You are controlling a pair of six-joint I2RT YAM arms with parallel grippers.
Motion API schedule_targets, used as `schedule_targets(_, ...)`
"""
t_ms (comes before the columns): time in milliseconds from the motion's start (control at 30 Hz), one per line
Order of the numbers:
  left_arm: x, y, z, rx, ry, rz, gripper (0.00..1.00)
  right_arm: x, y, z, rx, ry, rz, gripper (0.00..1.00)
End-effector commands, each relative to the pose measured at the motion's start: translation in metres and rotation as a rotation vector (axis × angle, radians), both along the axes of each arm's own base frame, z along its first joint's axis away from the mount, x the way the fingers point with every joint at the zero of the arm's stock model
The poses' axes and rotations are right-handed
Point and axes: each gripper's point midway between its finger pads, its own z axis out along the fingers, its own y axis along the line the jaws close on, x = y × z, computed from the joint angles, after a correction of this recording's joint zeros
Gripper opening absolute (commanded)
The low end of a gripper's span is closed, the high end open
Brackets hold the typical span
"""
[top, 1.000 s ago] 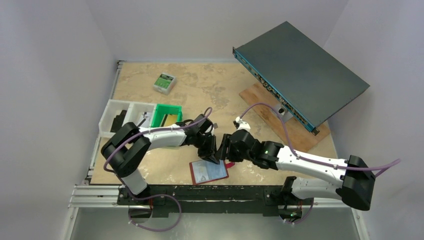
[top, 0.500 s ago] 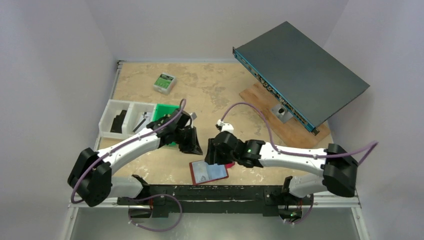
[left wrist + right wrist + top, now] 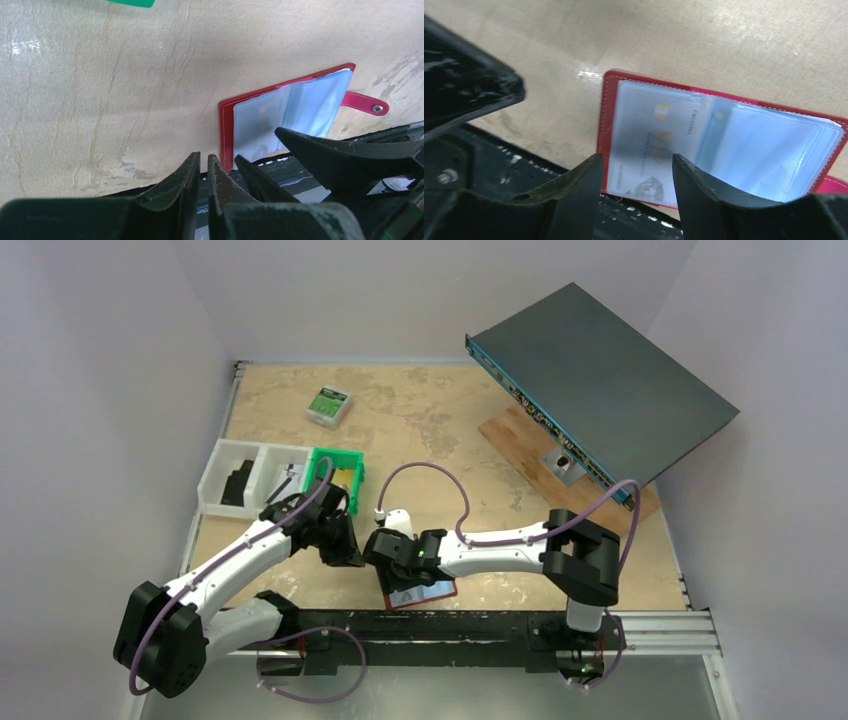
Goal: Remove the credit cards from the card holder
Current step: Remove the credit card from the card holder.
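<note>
Remote view of the bench: the card holder point(image 3: 428, 592) lies open and flat at the near edge of the table point(image 3: 450, 430), roughly midway between the two arm bases, its snap tab point(image 3: 368, 103) pointing right. From my console I see the right gripper point(image 3: 636, 172) poised directly above the holder's left page, its fingers spread apart with nothing between them. Whether the tips touch the plastic I cannot tell. Through the clear pocket on that page one of the credit cards point(image 3: 649, 142) shows, pale with gold lettering, tucked in its sleeve. The left gripper point(image 3: 204, 167) hovers just left of the holder, fingers drawn almost together on nothing. Farther back on the left stand a green bin point(image 3: 335, 468) and a white tray point(image 3: 232, 472). A small green-and-white box point(image 3: 329, 405) sits near the far edge, and a dark flat device point(image 3: 610, 370) leans on a wooden board point(image 3: 515, 440) at the far right.
</note>
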Motion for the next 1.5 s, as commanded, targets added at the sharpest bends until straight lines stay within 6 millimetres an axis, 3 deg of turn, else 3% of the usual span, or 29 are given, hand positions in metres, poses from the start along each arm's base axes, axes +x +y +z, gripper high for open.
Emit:
schedule_targets(0, -0.003, 0.006, -0.002, 0.013, -0.007, -0.01, 0.1, 0.009, -0.008, 0.003, -0.092, -0.067, -0.016, 0.53)
schedule_targets(233, -0.001, 0.003, -0.003, -0.003, -0.004, -0.016, 0.1, 0.008, -0.011, -0.002, -0.107, -0.065, -0.023, 0.53)
schedule_targets(700, -0.003, -0.003, -0.009, -0.029, 0.018, -0.03, 0.09, -0.012, -0.019, -0.037, -0.112, 0.04, 0.002, 0.48)
schedule_targets(1067, -0.007, -0.016, -0.014, -0.081, 0.048, -0.068, 0.09, -0.013, -0.026, -0.043, -0.039, 0.102, -0.029, 0.28)
schedule_targets(1200, -0.011, -0.026, -0.017, -0.088, 0.06, -0.108, 0.07, -0.013, -0.025, -0.045, -0.004, 0.126, -0.035, 0.16)
schedule_targets(1467, -0.017, -0.044, -0.024, -0.085, 0.078, -0.138, 0.06, -0.013, -0.028, -0.05, 0.043, 0.17, -0.046, 0.01)
